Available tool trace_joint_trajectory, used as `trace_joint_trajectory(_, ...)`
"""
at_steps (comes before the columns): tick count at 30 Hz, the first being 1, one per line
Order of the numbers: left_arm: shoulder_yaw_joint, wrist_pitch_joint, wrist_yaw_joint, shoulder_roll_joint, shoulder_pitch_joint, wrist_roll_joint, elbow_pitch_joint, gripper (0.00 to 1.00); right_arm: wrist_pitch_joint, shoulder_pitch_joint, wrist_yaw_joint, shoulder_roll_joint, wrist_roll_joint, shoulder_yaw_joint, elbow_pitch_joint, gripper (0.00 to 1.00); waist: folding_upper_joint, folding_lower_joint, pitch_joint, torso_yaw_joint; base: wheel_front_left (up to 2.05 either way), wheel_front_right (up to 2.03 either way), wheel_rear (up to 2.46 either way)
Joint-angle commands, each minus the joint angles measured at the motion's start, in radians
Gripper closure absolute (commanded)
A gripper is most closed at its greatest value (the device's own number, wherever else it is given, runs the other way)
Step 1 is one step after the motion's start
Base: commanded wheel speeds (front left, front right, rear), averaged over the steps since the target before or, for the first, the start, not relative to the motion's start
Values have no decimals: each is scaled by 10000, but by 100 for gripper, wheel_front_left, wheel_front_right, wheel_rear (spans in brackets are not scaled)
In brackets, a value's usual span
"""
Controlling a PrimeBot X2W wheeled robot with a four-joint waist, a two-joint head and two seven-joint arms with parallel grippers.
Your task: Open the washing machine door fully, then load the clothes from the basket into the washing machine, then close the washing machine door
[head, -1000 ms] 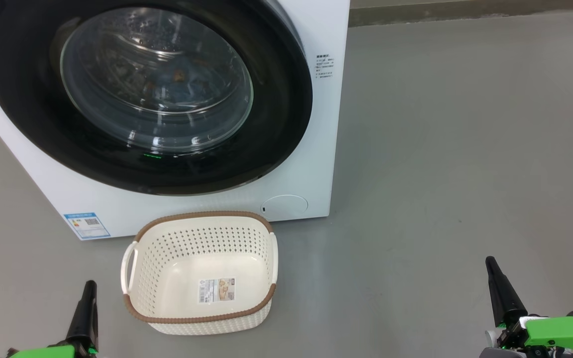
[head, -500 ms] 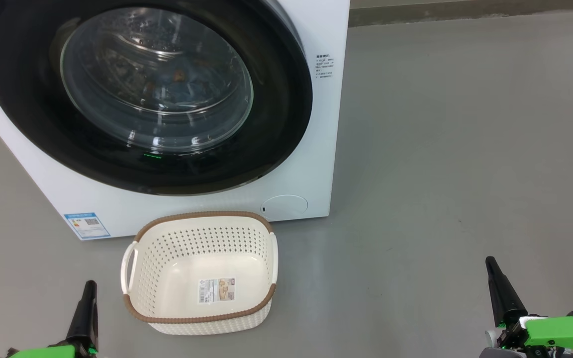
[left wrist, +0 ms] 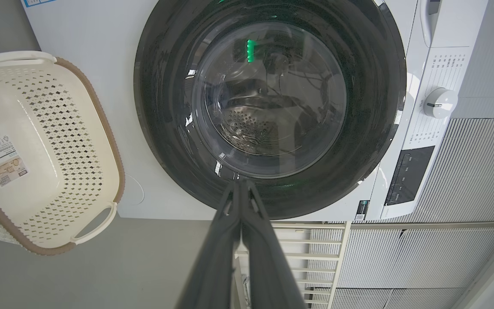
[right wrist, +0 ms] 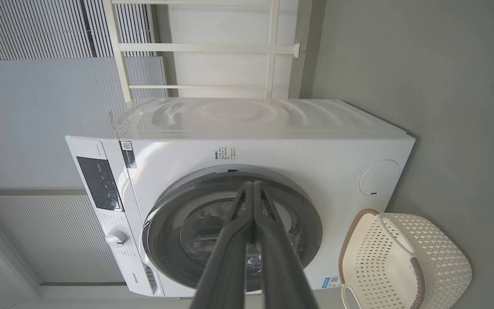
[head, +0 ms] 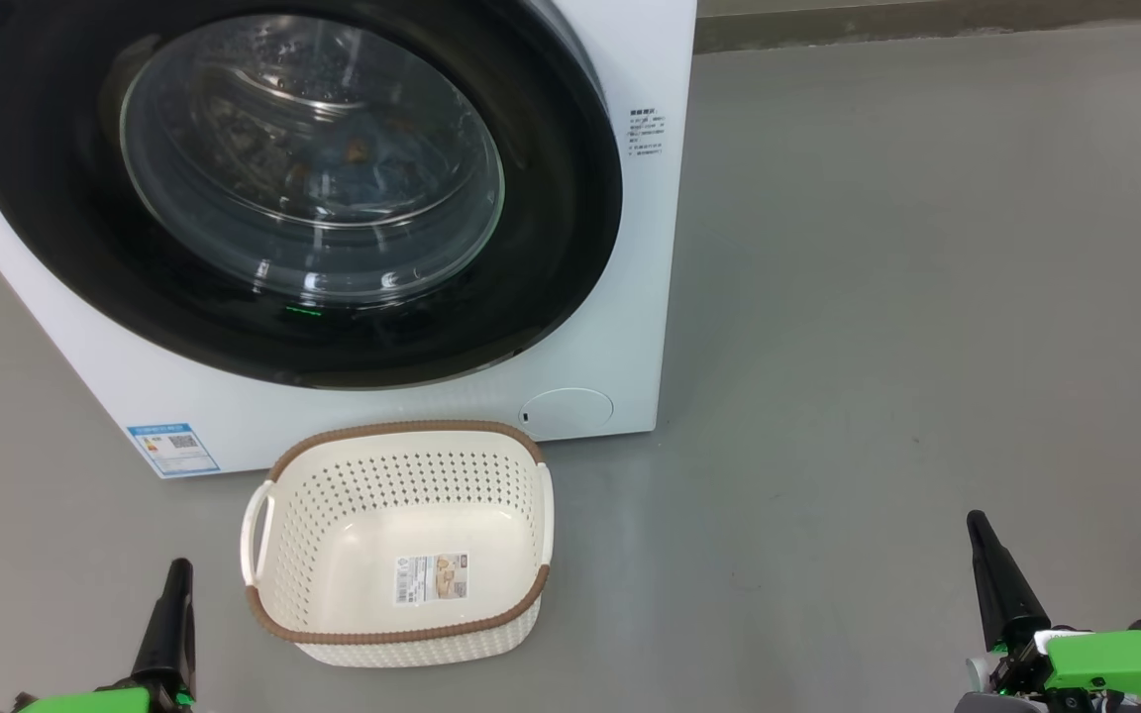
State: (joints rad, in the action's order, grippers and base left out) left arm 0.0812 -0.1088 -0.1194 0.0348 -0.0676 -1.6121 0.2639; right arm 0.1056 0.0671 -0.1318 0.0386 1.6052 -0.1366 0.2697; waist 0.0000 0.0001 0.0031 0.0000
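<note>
Grey floor held the empty basket before the washing machine; its washing machine door appeared flush, clothes visible behind the glass. Both left gripper and right gripper were closed, empty and low, so a latch check was judged the prudent finish.

Cream basket has brown rim; washing machine is white

Nothing is changing since the earlier head views (the washing machine door, the basket, the left gripper and the right gripper are all holding position).
</note>
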Motion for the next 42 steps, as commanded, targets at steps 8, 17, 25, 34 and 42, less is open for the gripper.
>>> trace_joint_trajectory(8,337,-53,-113,155,-405,45,-189,100,74,408,11,116,37,232,-249,100,0,-1,0,0,0,0,0)
trace_joint_trajectory(17,337,-53,-113,155,-405,45,-189,100,74,408,11,116,37,232,-249,100,0,-1,0,0,0,0,0)
trace_joint_trajectory(25,337,-53,-113,154,-405,45,-189,100,74,408,11,116,37,232,-249,100,0,-1,0,0,0,0,0)
trace_joint_trajectory(34,335,-52,-113,154,-404,43,-189,100,74,408,11,116,37,232,-249,100,0,-1,0,0,0,0,0)
trace_joint_trajectory(42,334,-50,-113,154,-404,42,-190,100,74,408,11,116,37,232,-249,100,0,-1,0,0,0,0,0)
